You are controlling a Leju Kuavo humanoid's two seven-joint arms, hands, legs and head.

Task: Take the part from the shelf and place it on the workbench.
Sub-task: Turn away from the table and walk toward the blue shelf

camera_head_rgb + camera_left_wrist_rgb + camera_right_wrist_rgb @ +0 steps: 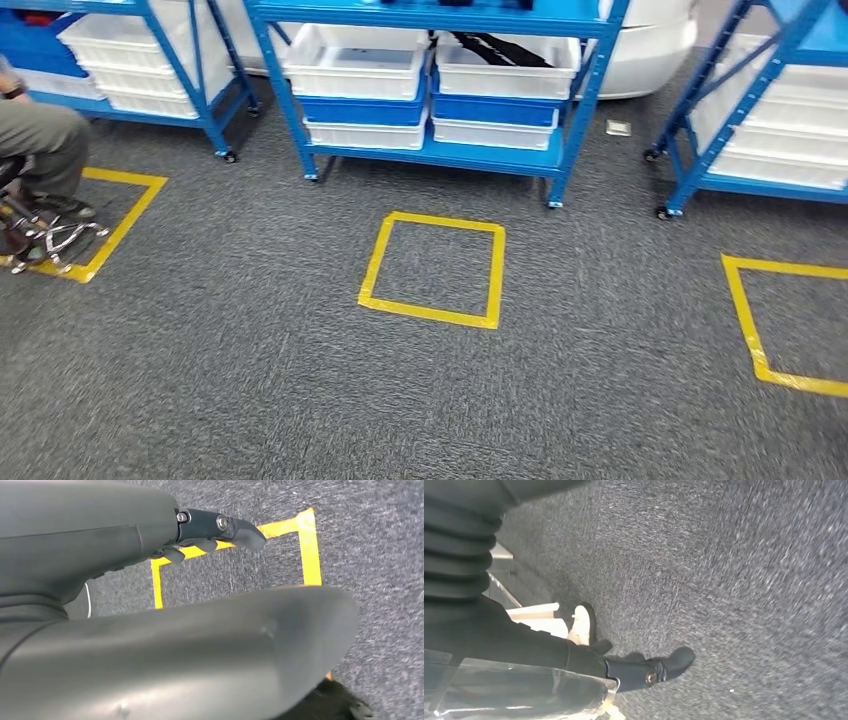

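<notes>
Part (524, 685) is the clear plastic piece, and it's right up against my right hand (589, 667) in the right wrist view, pressed along the back side with my dark fingers (659, 667) stretched out past its edge. So my right hand has no hold of it, hanging low over the grey carpet (734, 580). My left hand (200, 580) holds nothing, thumb and fingers apart, over a yellow tape square (310, 545). Straight ahead there's a blue shelf (440, 155) with white and blue bins (360, 62), another tape square (375, 265) in front of it, and a person (40, 140) off to the left.
</notes>
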